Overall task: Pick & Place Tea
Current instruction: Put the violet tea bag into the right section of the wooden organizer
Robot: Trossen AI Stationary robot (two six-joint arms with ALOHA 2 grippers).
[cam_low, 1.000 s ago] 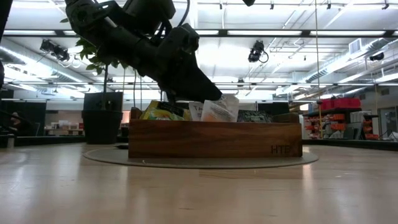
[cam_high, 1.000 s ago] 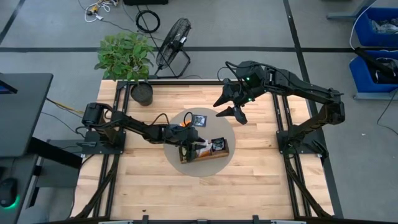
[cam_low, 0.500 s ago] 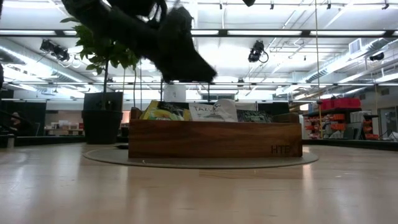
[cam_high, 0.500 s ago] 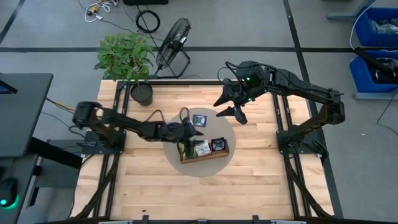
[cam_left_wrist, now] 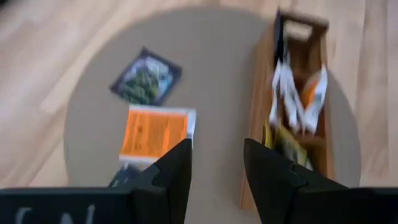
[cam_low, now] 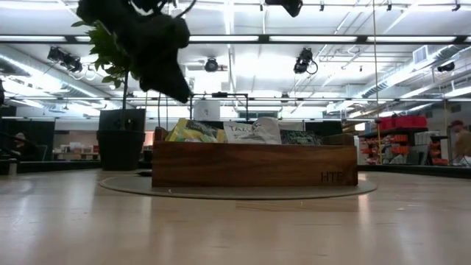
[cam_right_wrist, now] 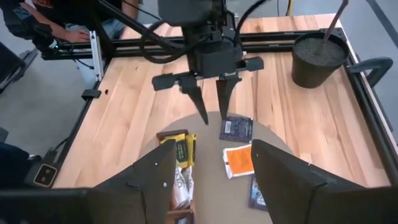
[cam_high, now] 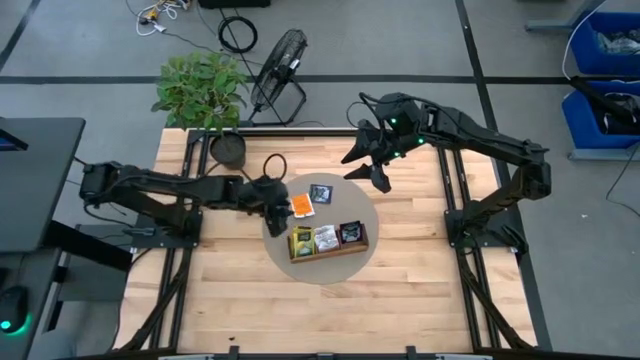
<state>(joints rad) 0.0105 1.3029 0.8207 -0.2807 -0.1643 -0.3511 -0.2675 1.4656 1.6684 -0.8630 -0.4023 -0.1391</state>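
The left tool hangs released and empty above the left edge of the round grey mat, just beside a flat orange tea packet lying on the mat. To the right of this packet lies a dark blue packet, and nearer stands the long brown wooden tray with more packets inside. The right tool waits released above the far side of the desk.

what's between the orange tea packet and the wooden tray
Nothing: in the left wrist view, only bare grey mat separates the orange packet from the tray.
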